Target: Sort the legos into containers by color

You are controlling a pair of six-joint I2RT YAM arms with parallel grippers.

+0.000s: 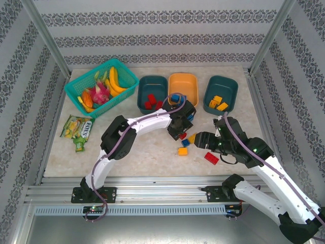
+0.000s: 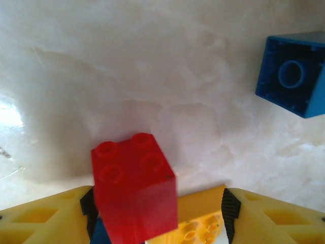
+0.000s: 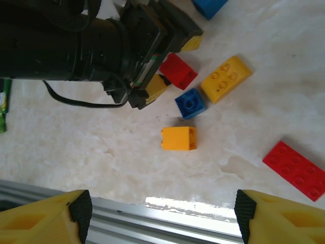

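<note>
blue brick (image 2: 292, 73) cut by right edge, yellow brick (image 2: 200, 226) partly hidden behind red brick (image 2: 134, 185)

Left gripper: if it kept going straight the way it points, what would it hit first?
Most likely the red two-by-two lego, lying between the left gripper's open fingers. A yellow lego lies close beside it, though depth is unclear.

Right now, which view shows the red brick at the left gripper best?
Left wrist: red brick close up, studs clear, between the open jaws of the left gripper. Right wrist shows it smaller, from above; top external, a tiny red spot.
</note>
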